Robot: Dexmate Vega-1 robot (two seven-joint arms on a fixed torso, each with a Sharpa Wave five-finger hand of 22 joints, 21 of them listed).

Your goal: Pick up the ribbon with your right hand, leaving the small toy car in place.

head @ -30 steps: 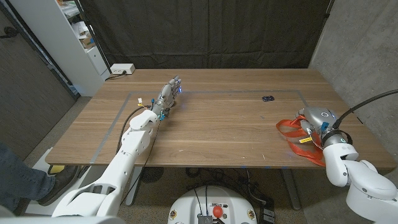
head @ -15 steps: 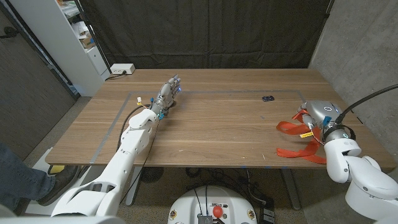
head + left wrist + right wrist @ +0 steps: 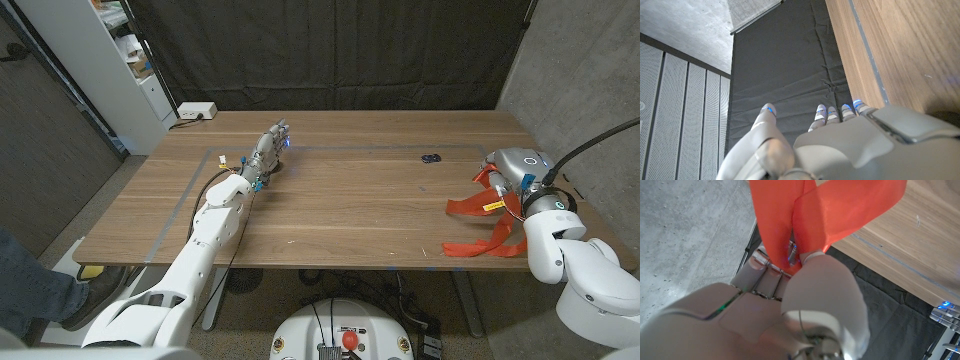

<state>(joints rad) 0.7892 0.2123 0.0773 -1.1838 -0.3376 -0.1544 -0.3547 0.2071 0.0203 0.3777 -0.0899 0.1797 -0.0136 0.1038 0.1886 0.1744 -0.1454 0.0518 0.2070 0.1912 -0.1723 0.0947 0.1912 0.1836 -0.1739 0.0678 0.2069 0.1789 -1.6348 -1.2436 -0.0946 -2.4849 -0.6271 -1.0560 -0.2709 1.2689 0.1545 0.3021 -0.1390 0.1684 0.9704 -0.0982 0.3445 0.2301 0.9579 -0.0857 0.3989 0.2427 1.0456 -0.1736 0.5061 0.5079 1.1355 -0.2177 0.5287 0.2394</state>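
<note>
One loop of the orange ribbon (image 3: 488,215) hangs from the right hand (image 3: 508,175), which pinches it near the worktop's (image 3: 360,210) right edge; the tail lies just short of the near edge. To lift cleanly, I would judge it best to keep the pinch firm and raise straight up, away from the small toy car (image 3: 432,157) farther back. Farthest, the left hand (image 3: 270,150) rests with fingers extended, holding nothing.

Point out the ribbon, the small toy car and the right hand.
ribbon (image 3: 470,207): head view, on its upper orange band.
small toy car (image 3: 432,158): head view, on its dark body.
right hand (image 3: 507,168): head view, on its back, gripping the ribbon.
</note>
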